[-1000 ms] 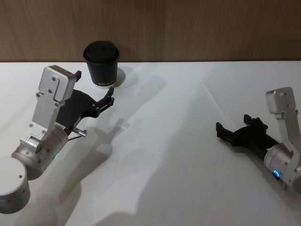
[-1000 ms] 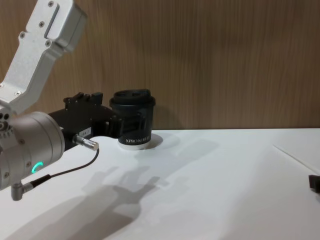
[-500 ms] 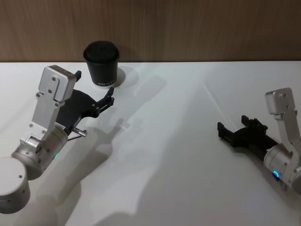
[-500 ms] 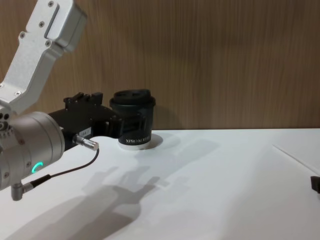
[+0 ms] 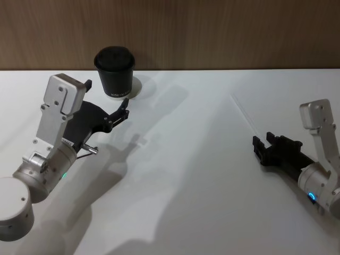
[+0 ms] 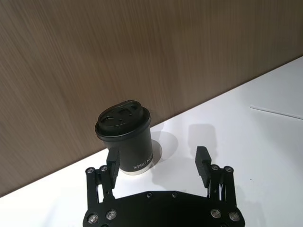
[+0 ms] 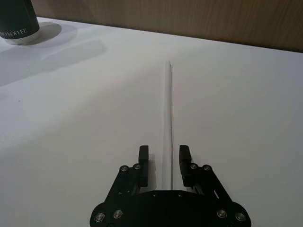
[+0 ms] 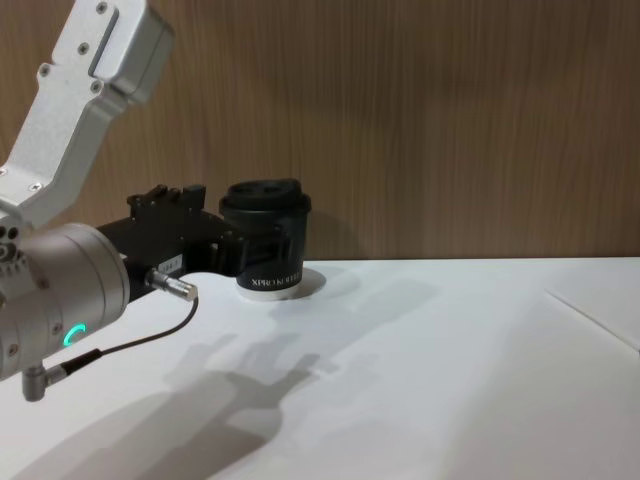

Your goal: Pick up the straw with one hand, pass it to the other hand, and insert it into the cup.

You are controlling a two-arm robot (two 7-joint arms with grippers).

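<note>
White table (image 5: 191, 175), wood wall behind.

Head view: we see the straw (image 5: 244, 112) lying flat on the right side, its long axis running from the far middle toward the right gripper (image 5: 263, 141). That gripper sits at the straw's near end. The cup (image 5: 115, 71) stands far left against the wall, well apart from the straw. The left gripper (image 5: 107, 99) hangs just beside the cup, so the right arm is clearly the nearer one for the pick.

Left wrist view: left gripper (image 6: 157, 158) has its jaws wide apart and holds nothing. Cup (image 6: 125, 137) is just ahead, lid on, with white lettering near the base that starts "XPRO". Straw (image 6: 274, 111) is far off.

Right wrist view: straw (image 7: 168, 118) runs straight away from the right gripper (image 7: 164, 153), its near end between the spread jaws, gap on both sides, so not gripped yet. We judge a plain squeeze takes it. Cup (image 7: 16, 21) label reads "KOFFEE".

Chest view: cup (image 8: 268, 245) reads "XPRO KOFFEE". Left gripper (image 8: 200, 225) is beside it. Straw (image 8: 590, 320) lies at the right edge.
</note>
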